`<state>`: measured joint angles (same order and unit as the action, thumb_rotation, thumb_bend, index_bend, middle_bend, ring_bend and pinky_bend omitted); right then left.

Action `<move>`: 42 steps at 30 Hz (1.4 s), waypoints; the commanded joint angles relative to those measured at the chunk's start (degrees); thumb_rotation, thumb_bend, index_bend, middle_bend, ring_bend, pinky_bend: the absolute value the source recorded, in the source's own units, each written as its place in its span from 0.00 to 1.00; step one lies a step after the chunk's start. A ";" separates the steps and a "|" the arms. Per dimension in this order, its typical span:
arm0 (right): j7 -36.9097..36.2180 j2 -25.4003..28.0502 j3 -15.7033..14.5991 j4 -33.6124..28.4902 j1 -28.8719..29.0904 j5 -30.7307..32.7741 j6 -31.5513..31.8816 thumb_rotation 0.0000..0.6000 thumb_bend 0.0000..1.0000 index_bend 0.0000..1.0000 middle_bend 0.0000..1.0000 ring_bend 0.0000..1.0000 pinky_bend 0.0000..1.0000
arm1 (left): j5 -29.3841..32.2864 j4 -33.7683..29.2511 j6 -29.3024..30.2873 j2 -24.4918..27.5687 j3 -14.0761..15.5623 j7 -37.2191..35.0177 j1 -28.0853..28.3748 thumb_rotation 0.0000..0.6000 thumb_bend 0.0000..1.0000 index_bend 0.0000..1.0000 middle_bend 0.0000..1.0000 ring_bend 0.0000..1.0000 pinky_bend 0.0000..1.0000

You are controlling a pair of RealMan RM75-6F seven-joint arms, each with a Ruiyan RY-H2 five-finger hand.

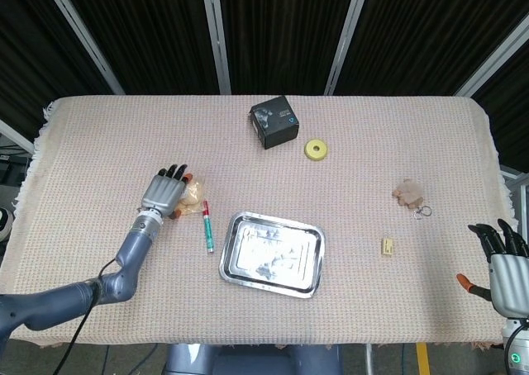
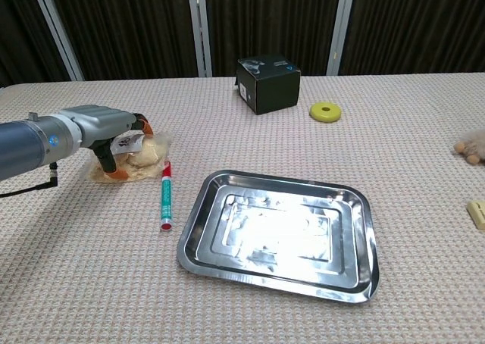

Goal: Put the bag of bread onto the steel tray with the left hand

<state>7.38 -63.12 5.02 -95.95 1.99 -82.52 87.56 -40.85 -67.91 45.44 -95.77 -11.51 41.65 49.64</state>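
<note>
The clear bag of bread (image 1: 193,195) (image 2: 144,156) lies on the table cloth, left of the steel tray (image 1: 226,262) (image 2: 190,235). My left hand (image 1: 164,196) (image 2: 102,129) lies over the bag's left part, fingers stretched across its top and the thumb at its near edge. The bag still rests flat on the cloth. The tray holds nothing. My right hand (image 1: 504,266) hangs at the table's near right corner, fingers apart and holding nothing; only the head view shows it.
A red and green marker (image 1: 207,225) (image 2: 164,196) lies between bag and tray. Further back stand a black box (image 1: 274,122) (image 2: 267,73) and a yellow ring (image 1: 316,149) (image 2: 325,112). To the right are a plush keychain (image 1: 408,194) and a small yellow block (image 1: 387,246).
</note>
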 commanded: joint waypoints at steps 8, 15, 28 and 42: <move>0.38 0.13 0.05 -0.33 -0.10 -0.16 0.17 1.00 0.02 0.18 0.18 0.05 0.16 | -15.97 -0.01 8.36 -1.57 -1.99 -21.60 -4.11 1.00 0.59 0.64 0.41 0.37 0.54; 0.36 -0.26 0.07 -0.27 0.42 -0.56 -0.51 1.00 0.02 0.18 0.18 0.05 0.16 | -32.69 -3.58 19.45 -0.61 -0.53 -36.34 -6.54 1.00 0.58 0.64 0.44 0.37 0.54; -0.02 0.07 -0.24 -0.44 -0.15 -1.51 0.55 1.00 0.02 0.18 0.18 0.05 0.16 | -42.34 -16.40 17.30 -1.23 2.27 -33.03 -2.22 1.00 0.55 0.60 0.42 0.36 0.54; -0.73 0.63 -0.34 -0.36 -0.88 -1.85 1.49 1.00 0.02 0.18 0.18 0.05 0.16 | -39.01 -19.14 11.80 -5.82 2.19 -20.39 0.73 1.00 0.00 0.00 0.00 0.00 0.00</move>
<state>6.66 -62.51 4.68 -96.29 1.12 -84.37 89.04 -80.49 -86.35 57.35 -101.70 -8.95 20.84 50.30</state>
